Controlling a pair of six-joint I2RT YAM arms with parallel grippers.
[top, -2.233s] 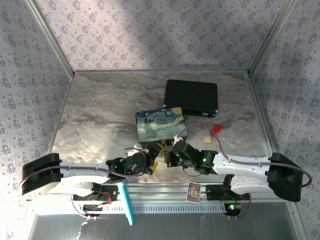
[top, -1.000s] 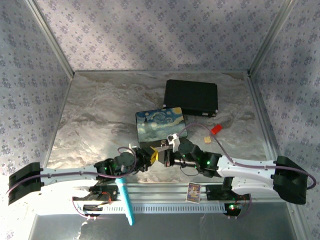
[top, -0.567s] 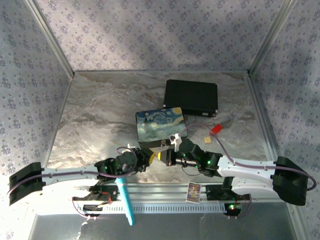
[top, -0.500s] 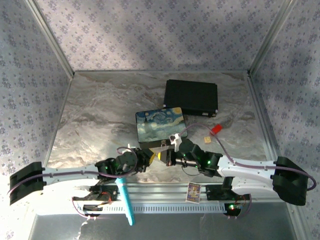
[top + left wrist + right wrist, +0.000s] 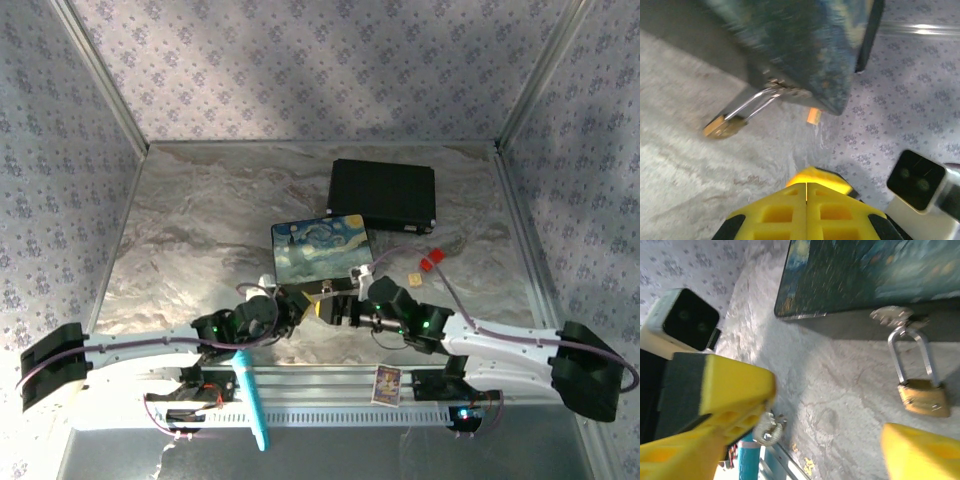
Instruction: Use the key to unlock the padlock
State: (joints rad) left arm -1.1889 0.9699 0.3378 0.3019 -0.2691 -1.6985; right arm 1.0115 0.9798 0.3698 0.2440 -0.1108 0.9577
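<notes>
The tiny brass padlock (image 5: 922,396) lies on the marble by the painted box (image 5: 320,248), its silver shackle (image 5: 910,357) hooked through the box's latch (image 5: 895,316). The left wrist view shows the same padlock (image 5: 722,126) ahead and to the left. My right gripper (image 5: 830,425) is open, short of the padlock, with nothing between its yellow fingers (image 5: 725,390). My left gripper (image 5: 806,186) is shut with nothing in it and points at the box's corner. Both grippers, left (image 5: 298,300) and right (image 5: 330,303), sit at the box's near edge. The tan block (image 5: 414,279) lies on the table to the right.
A black box (image 5: 382,195) stands behind the painted box. A small red piece (image 5: 432,262) lies by the tan block, next to the right arm's cable. A teal pen (image 5: 250,395) and a card (image 5: 387,383) sit on the front rail. The marble table (image 5: 200,230) extends to the left.
Both grippers have backed off from the padlock. The left one has since crept toward the box's near corner; the right one has opened. The red piece has not moved.
</notes>
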